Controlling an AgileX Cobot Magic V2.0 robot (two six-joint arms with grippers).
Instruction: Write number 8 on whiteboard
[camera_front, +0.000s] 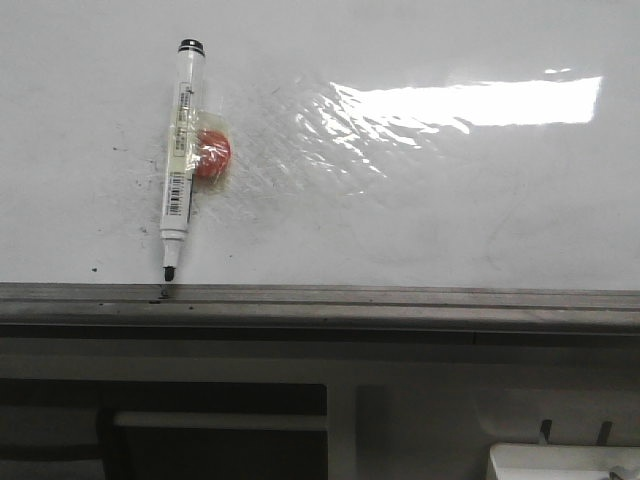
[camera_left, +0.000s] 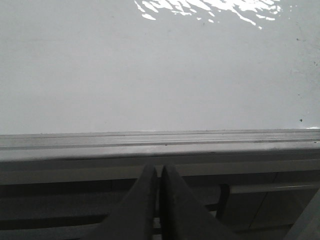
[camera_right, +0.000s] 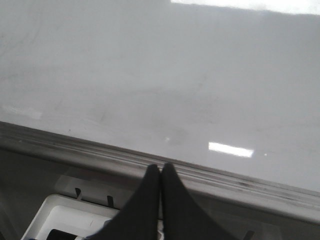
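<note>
The whiteboard (camera_front: 420, 210) fills the front view, glossy white with faint smudges and no number 8 on it. A white marker (camera_front: 180, 160) lies on it at the left, black tip near the frame, with a red ball (camera_front: 212, 156) taped to its side. No gripper appears in the front view. My left gripper (camera_left: 159, 169) is shut and empty, its tips just short of the board's grey frame (camera_left: 160, 142). My right gripper (camera_right: 160, 167) is also shut and empty, its tips at the frame edge (camera_right: 100, 150).
The grey metal frame (camera_front: 320, 305) runs along the board's near edge. Below it is a grey panel with dark recesses (camera_front: 220, 430). A white tray (camera_right: 65, 215) sits under the right gripper. Bright light glare (camera_front: 470, 100) lies on the board's right half.
</note>
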